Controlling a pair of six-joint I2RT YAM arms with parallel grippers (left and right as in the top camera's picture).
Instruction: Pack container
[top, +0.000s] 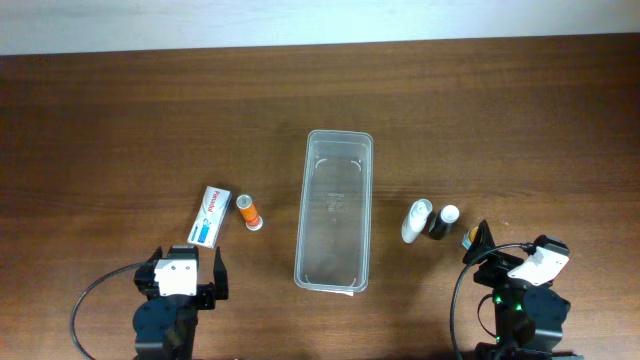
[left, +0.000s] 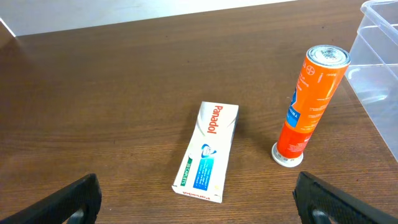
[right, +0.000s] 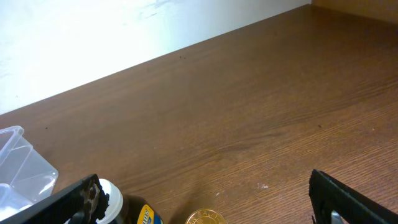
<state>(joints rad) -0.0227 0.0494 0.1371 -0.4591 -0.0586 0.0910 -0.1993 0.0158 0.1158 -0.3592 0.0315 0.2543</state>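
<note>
Nothing has been packed: the container (top: 335, 215), a long clear plastic bin, lies empty at the centre of the desk (top: 120, 130), its long side running away from the arms. Left of it, well clear of its wall, a Panadol box (left: 206, 152) lies flat, and just beside that an orange tube (left: 309, 106) stands upright on its white cap. Right of the container a white bottle (top: 416, 220) and a dark bottle (top: 443, 222) with a white cap stand close together, with a gold-capped item (right: 206, 218) near them that is too little seen to identify. The left gripper (top: 187, 262) is at the near edge, jaws spread wide and holding nothing; the right gripper (top: 512, 252) is likewise at the near edge, jaws parted and empty. In my judgement the task is at its first pick. The next move calls for one arm to reach forward and descend over its nearest item. The flat box needs the jaws across its narrow width. The upright tube needs a centred grip, since a side nudge could topple it.
</note>
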